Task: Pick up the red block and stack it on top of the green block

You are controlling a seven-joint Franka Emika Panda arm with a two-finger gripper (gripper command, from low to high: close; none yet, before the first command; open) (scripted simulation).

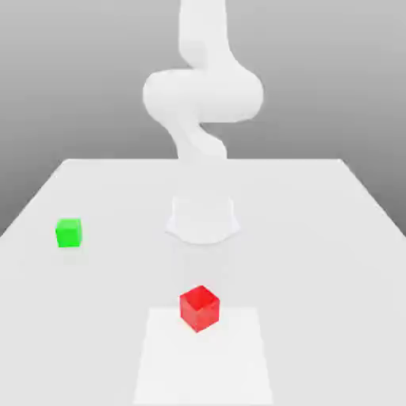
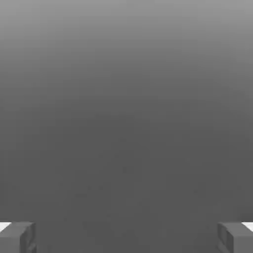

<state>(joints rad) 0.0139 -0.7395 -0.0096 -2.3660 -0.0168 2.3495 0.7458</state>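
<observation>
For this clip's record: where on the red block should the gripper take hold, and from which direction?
Across two opposite side faces of the red block, coming straight down from above. It sits alone on the table, turned corner-on in the exterior view, so the wrist likely needs turning to square the open gripper to flat faces.

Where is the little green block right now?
The green block sits on the white table, toward the exterior view's left. It is well apart from the red block, which lies nearer the camera, by the middle.
</observation>
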